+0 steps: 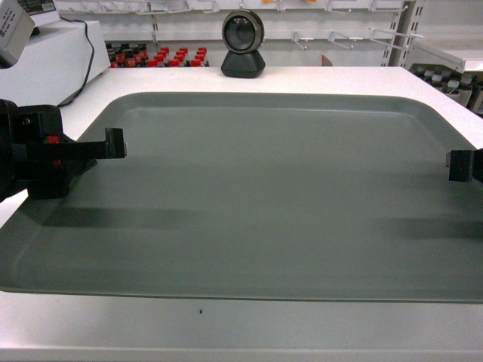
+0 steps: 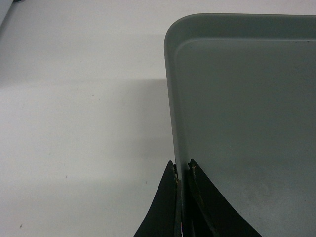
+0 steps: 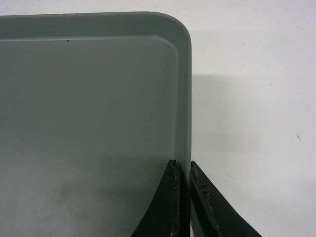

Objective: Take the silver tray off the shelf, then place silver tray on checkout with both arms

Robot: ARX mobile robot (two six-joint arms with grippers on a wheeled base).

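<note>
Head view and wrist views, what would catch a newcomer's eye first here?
The big silver tray fills the middle of the head view, over the white checkout. The left gripper pinches its left rim and the right gripper its right rim, one finger on each side of the edge. Behind the tray, a round black-and-silver scanner stands at the far edge of the tabletop.

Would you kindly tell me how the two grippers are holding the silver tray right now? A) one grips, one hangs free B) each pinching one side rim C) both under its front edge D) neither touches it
B: the left gripper and right gripper each have jaws closed on a side rim of the silver tray.
</note>
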